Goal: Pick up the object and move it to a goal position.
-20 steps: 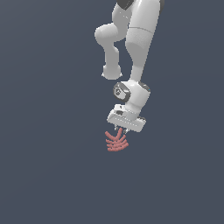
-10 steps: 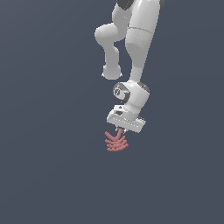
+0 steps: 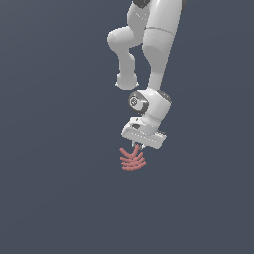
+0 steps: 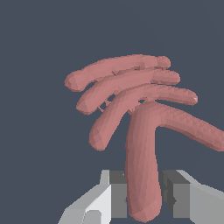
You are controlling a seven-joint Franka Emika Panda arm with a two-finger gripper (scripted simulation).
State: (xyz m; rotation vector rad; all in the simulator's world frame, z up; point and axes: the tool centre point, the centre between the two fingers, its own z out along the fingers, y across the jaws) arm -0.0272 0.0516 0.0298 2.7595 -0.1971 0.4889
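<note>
My gripper has its jaws pinching the nearest curved piece of the object, one pad on each side of it. Beyond that stem, the other salmon-red pieces fan outward. In the exterior view the object hangs just beneath my gripper.

Salmon-red bunch, several curved finger-like pieces fanned out like a banana bunch. Sits directly below the pincer, narrower than it. In wrist view, thickest piece runs between the two pincer fingers, touching or nearly touching both; remaining pieces spread away beyond the fingertips, curving sideways.
</note>
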